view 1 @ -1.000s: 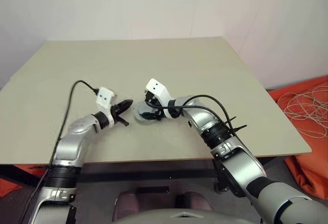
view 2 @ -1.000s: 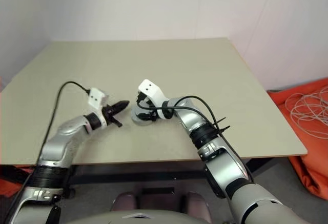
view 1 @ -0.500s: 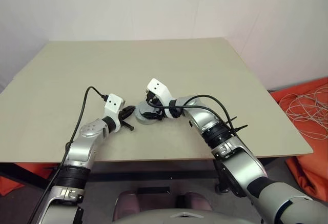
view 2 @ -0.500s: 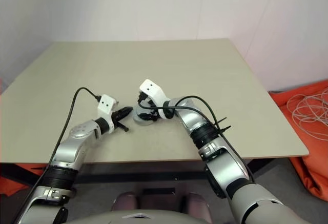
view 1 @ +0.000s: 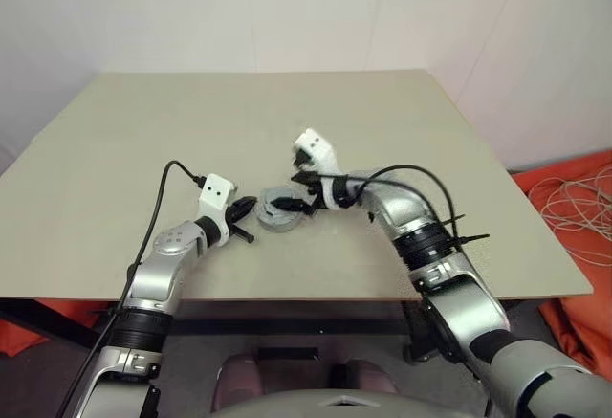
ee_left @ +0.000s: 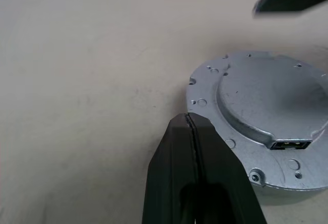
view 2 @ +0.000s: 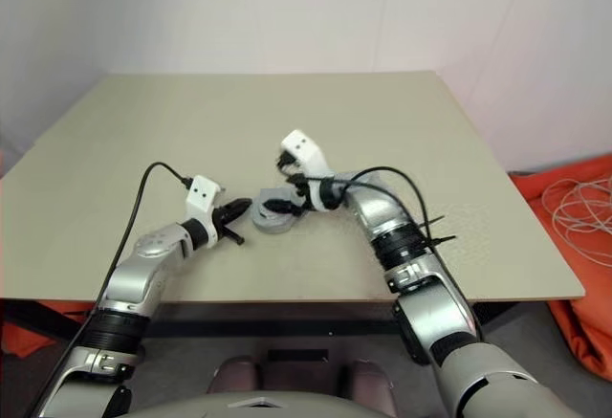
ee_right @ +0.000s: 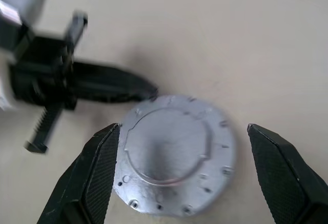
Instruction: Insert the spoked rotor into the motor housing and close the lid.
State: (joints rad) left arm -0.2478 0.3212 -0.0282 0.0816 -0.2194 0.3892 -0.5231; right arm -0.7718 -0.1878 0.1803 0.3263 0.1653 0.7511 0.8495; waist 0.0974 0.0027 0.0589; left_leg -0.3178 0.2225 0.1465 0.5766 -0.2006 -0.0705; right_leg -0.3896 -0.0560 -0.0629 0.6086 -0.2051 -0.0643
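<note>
Lid not yet seated on motor housing; closing step not done. Right gripper spread wide, lid between fingers. Left gripper pressed together, tips at lid edge. Next: finish seating.

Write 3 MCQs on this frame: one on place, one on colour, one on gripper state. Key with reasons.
1. Where is the left gripper?
A. At the rim of the lid
B. At the table's far edge
C. Off the table

2. What colour is the lid's upturned face?
A. Copper
B. Plain grey
C. Black

3. How does the right gripper stand?
A. Shut on the lid
B. Shut, empty
C. Open, a finger on each side of the lid, apart from it

Key: 1 A, its tip meets the lid's rim in the left wrist view. 2 B, bare grey metal faces up. 3 C, gaps show between fingers and lid.
</note>
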